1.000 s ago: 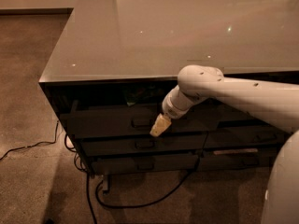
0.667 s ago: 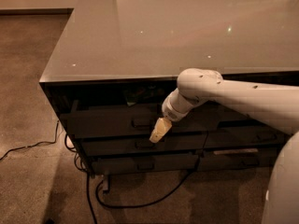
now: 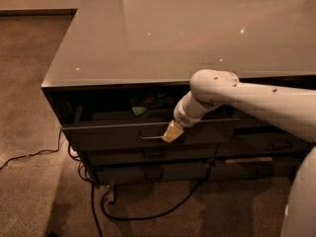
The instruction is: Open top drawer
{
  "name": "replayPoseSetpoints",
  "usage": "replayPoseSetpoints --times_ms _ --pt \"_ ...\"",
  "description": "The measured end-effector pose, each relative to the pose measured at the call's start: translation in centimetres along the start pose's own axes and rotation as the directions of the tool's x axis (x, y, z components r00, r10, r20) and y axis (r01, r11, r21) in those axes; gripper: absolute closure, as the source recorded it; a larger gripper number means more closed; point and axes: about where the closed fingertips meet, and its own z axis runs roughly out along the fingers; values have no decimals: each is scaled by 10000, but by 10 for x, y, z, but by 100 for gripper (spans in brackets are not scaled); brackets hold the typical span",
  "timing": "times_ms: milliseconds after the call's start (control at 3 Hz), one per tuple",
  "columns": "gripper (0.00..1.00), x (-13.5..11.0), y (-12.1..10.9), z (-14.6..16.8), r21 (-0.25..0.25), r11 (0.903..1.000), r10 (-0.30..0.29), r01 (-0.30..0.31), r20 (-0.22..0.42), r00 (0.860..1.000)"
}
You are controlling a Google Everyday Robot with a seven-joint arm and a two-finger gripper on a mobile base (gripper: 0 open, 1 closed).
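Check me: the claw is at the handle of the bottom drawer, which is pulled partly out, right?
Not the bottom one: the camera view shows the claw at the handle of the top drawer, which is pulled partly out.

View: one camera, set high on the robot's side of the bench (image 3: 197, 33).
Facing: forward and down, over the bench top onto its drawer fronts.
Distance: near; the arm (image 3: 266, 102) enters from the right edge.
Frame centre: gripper (image 3: 170, 132) at the top drawer (image 3: 108, 137) front.
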Motion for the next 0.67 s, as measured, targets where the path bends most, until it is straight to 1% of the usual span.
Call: replayPoseSetpoints --times_ms 333,667 --pt "65 11 12 -3 188 9997 -160 166 -352 9993" --pt "88 11 13 -9 184 9997 -144 151 -401 9991"
